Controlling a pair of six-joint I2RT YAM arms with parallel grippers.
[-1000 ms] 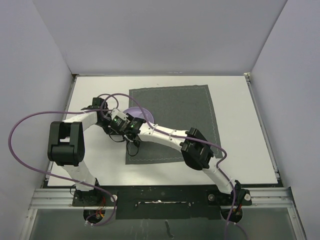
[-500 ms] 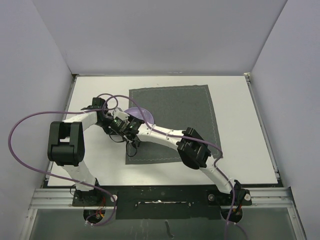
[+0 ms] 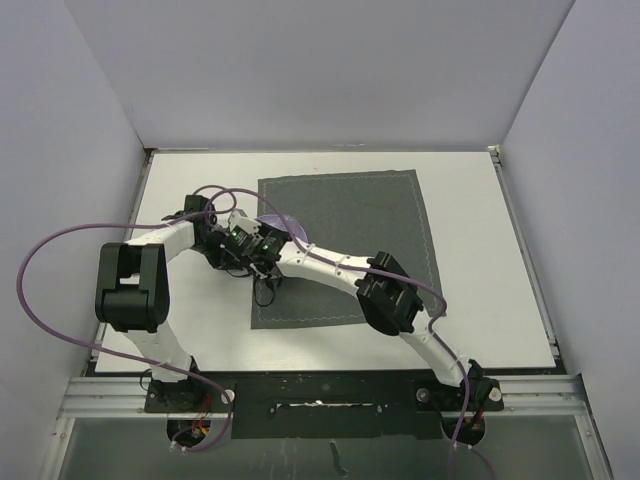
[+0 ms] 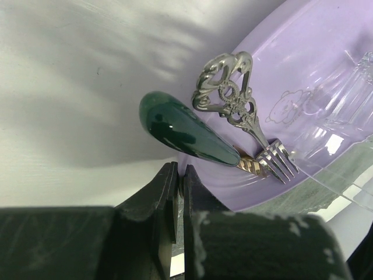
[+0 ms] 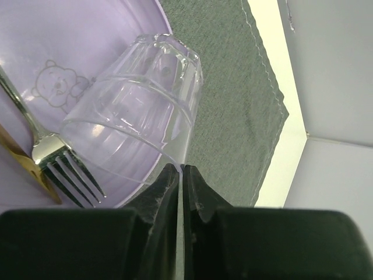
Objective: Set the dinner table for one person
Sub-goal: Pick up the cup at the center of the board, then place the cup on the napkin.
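Top external, right claw point(image 3: 255, 240) shifted up (jaws closed now)

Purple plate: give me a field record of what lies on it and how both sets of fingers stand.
plate: purple, bear print, at the grey placemat's left edge
glass: clear, on its side on the plate
fork: ornate silver, lying on the plate
green-handled utensil: handle sticks past the plate's rim over the white table
left fingers: shut on the plate's rim, tips near the green handle
right fingers: shut, tips at the glass's rim; grip unclear
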